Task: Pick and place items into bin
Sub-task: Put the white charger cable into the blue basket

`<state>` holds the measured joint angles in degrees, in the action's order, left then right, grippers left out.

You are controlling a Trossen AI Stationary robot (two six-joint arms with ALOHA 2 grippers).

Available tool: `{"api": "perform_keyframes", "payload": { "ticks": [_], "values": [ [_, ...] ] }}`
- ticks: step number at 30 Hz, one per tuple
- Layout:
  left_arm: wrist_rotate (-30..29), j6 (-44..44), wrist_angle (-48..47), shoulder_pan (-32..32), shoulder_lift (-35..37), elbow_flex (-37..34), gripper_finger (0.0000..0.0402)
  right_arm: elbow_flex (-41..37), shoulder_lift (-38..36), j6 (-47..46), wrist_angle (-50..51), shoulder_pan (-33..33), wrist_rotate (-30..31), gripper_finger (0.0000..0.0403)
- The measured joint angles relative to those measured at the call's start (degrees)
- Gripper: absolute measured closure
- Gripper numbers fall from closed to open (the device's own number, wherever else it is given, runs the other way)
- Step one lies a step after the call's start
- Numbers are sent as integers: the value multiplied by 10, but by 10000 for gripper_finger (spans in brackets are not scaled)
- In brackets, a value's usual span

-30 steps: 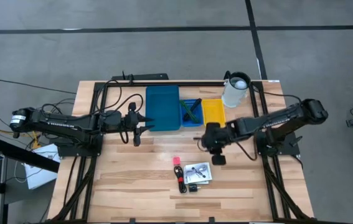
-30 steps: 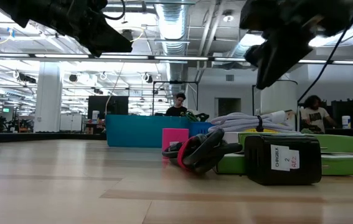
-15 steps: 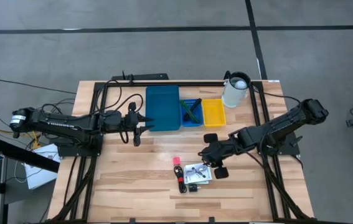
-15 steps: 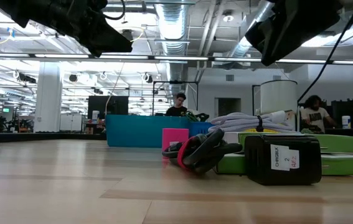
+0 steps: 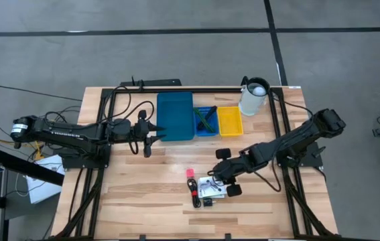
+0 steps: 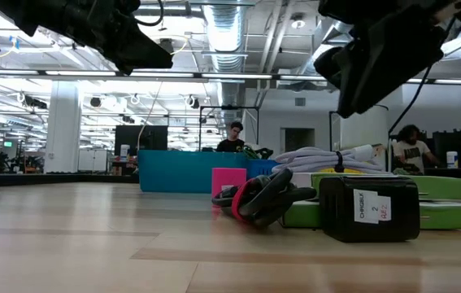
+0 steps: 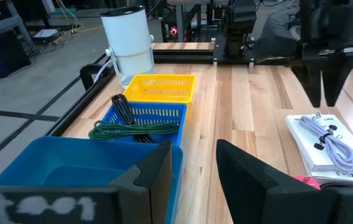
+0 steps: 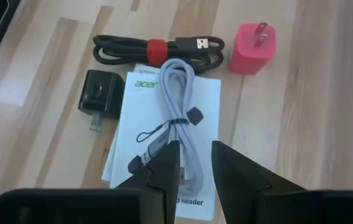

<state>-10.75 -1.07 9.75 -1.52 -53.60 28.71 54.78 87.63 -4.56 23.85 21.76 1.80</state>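
The items lie close together near the table's front middle: a pink plug charger [image 8: 252, 48], a black coiled cable with a red tie [image 8: 157, 50], a small black charger block [image 8: 100, 92], and a white booklet [image 8: 164, 124] with a grey bundled cable [image 8: 182, 106] lying on it. My right gripper [image 5: 220, 179] hangs open above the booklet and grey cable, clear of them; the low view shows it [image 6: 368, 73] well above the pile. My left gripper [image 5: 151, 134] waits open beside the large blue bin [image 5: 175, 115], with nothing between its fingers [image 7: 157, 174].
A small blue basket [image 5: 205, 120] holding a green cord and black pieces stands next to a yellow basket [image 5: 229, 120], right of the blue bin. A white jug [image 5: 253, 97] stands at the far right. Black frame rails run along both table sides.
My right gripper has swung from near the yellow basket toward the table's near edge and a little left, sinking slightly and tipping further down, and now hangs over the items. The items have not moved.
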Motion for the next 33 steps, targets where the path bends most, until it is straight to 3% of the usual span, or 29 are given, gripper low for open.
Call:
{"api": "perform_keyframes", "payload": {
  "ticks": [9, 22, 33],
  "values": [
    [26, 2, 0, 0, 0, 0, 285, 0, 0, -1, -2, 0, 0, 308],
    [26, 2, 1, 0, 0, 0, 285, 0, 27, 3, -26, 0, -3, 223],
    [26, 2, 1, 0, 0, 0, 285, 0, 27, 36, -61, -1, -15, 228]
  ]
}}
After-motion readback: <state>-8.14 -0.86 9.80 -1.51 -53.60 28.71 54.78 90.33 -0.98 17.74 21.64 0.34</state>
